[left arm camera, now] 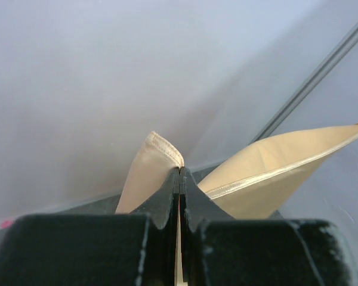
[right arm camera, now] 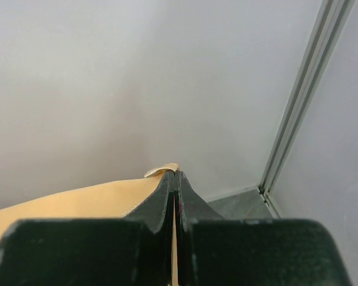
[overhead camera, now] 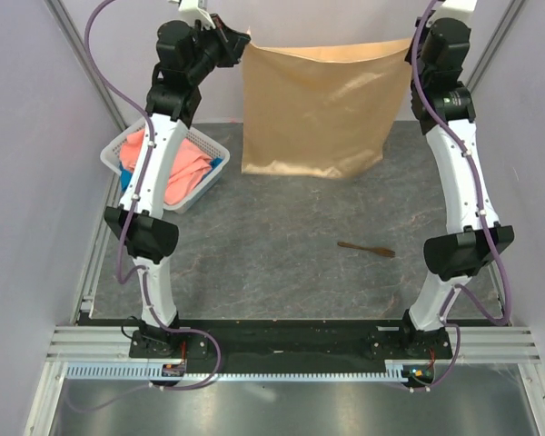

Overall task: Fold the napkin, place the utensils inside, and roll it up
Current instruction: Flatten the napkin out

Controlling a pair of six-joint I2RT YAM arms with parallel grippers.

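The peach-gold napkin (overhead camera: 318, 109) hangs stretched between both grippers at the back of the table, its lower edge touching the grey surface. My left gripper (overhead camera: 245, 41) is shut on its top left corner; in the left wrist view that corner of the napkin (left arm camera: 152, 161) pokes out past the closed left gripper (left arm camera: 179, 170). My right gripper (overhead camera: 411, 44) is shut on the top right corner, with the napkin (right arm camera: 77, 199) running off to the left of the right gripper (right arm camera: 176, 174) in its wrist view. The dark brown fork (overhead camera: 365, 248) lies flat on the table near the right arm.
A white basket (overhead camera: 209, 177) holding a coral-pink cloth (overhead camera: 186, 168) and a bit of blue cloth stands at the left, behind the left arm. Pale walls with metal frame posts close in the back and sides.
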